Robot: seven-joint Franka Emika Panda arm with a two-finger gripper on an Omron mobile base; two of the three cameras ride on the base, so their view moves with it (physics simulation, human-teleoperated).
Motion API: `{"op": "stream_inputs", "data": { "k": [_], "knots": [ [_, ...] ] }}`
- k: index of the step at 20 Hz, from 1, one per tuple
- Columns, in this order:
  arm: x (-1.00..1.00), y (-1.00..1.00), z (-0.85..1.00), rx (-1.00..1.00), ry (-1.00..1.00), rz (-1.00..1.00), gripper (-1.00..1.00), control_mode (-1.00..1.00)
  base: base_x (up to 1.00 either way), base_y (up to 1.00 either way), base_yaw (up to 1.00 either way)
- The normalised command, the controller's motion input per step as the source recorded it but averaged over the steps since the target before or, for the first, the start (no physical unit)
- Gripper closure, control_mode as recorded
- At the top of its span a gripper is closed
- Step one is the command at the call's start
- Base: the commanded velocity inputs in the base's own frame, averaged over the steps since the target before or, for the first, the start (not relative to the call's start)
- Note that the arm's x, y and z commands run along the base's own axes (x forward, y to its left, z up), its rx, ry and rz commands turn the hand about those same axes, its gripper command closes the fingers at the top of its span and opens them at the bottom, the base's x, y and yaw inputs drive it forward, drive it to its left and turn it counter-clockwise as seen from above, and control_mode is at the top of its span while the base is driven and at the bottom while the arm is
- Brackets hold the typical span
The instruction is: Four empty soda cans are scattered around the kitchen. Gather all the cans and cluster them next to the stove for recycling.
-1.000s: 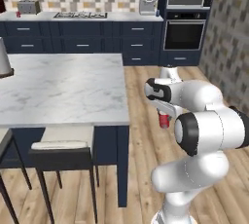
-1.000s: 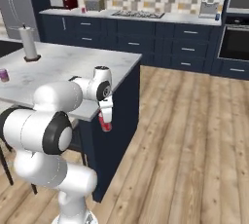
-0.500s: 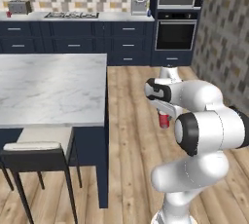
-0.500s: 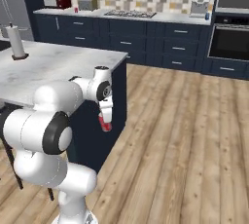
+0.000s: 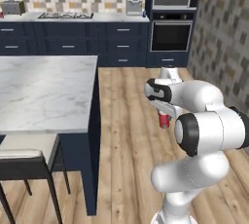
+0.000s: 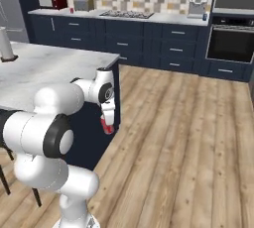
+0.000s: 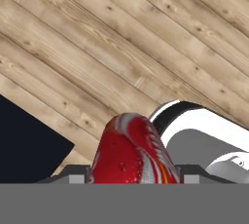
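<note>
Left base view: the gripper (image 5: 164, 117) hangs below the arm's wrist, over the wood floor (image 5: 126, 135), closed on a red can (image 5: 164, 120) whose lower end shows beneath it. The stove (image 5: 65, 15) sits on the back counter (image 5: 104, 17) at about 11 o'clock from the can, well apart — that is the direction the carry has to go. The island (image 5: 46, 91) lies at 9 o'clock, between the can and part of that counter.

Right base view: the same can (image 6: 106, 124) hangs from the gripper (image 6: 106, 120), just beside the island's dark corner (image 6: 115, 98). Its long axis runs roughly upright, along the fingers. The stove (image 6: 126, 14) lies at 12 o'clock, far up the picture, with open floor (image 6: 173, 118) leading to it. A small red can (image 6: 72, 10) stands on the counter left of the stove, too small to read further.

Hand view: the can (image 7: 133, 152) sits at 6 o'clock, gripped between the fingers — glossy red with pale streaks, rounded end pointing at the floor planks (image 7: 97, 57).
</note>
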Motion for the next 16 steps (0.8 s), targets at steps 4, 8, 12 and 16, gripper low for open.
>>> {"op": "stream_inputs", "data": {
  "k": [4, 8, 12, 16],
  "knots": [
    [0.0, 0.0, 0.0, 0.0, 0.0, 0.0, 1.0, 1.0, 0.49, -0.33, 0.0],
    [0.0, 0.0, 0.0, 0.0, 0.0, 0.0, 1.0, 1.0, 0.57, -0.27, 0.0],
    [0.0, 0.0, 0.0, 0.0, 0.0, 0.0, 1.0, 1.0, 0.63, -0.22, 0.01],
    [0.0, 0.0, 0.0, 0.0, 0.0, 0.0, 1.0, 1.0, 0.64, -0.19, 0.01]
  ]
}}
